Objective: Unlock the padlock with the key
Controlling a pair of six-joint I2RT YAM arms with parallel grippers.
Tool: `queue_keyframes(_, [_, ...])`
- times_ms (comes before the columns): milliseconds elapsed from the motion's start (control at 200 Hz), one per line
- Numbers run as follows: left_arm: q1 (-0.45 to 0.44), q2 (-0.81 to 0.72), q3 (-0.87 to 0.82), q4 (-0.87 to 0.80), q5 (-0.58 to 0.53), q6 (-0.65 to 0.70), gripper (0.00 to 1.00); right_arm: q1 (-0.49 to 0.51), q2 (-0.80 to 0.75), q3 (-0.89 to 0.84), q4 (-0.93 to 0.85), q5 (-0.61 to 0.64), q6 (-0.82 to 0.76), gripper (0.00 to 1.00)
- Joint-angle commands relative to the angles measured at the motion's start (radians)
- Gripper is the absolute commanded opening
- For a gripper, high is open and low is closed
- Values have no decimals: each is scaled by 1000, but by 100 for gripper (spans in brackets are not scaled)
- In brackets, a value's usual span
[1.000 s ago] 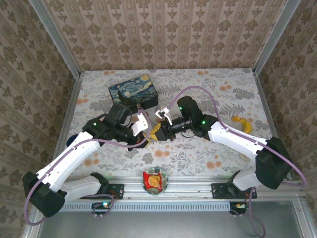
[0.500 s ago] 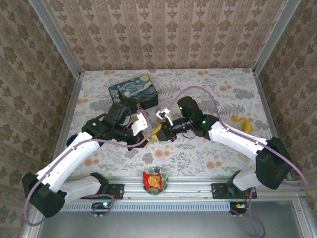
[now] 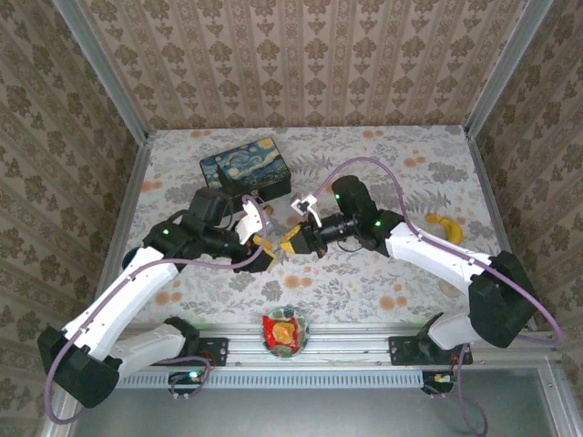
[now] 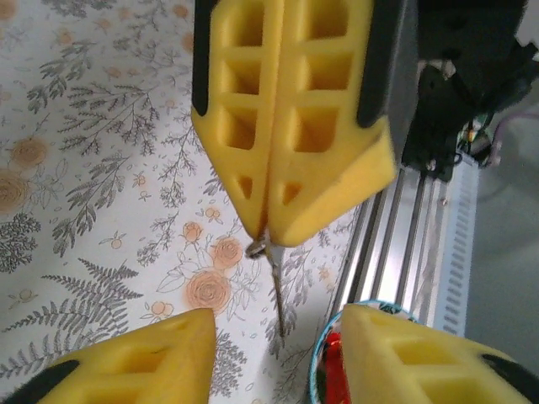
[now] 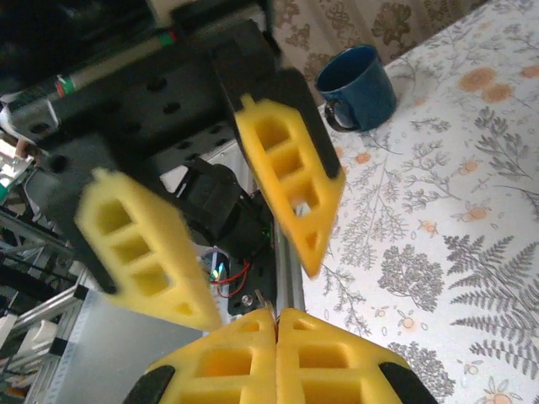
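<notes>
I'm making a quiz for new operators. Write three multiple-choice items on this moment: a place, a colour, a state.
1. Where is the rectangular Starry Night painted tin? A far left of the table; B near right corner; C on the front rail.
2. What colour is the round handled mug? A red; B dark blue; C white.
3. How is the left gripper? A open; B shut on the tin; C shut on the mug.
Key: 1 A, it lies beyond the left arm. 2 B, plain in the right wrist view. 3 A, its yellow fingers stand apart.
</notes>
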Motion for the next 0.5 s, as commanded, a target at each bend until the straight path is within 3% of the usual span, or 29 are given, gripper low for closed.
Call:
queue_keyframes(0, [9,-41,-19,63,6,-70,51,-30,-29,-41,106,32,93,0])
queue_keyframes(155, [17,-125,-67,201,-24,-192,60,-66,-83,-106,214,151,222,0])
queue_keyframes(390, [26,-299,-231,532,-339,-535,85,-91,-154,-205,312,356,409,0])
queue_keyframes(495, [28,-351,-303,619,-426,-605,94,-91,-192,-244,324,428,442,0])
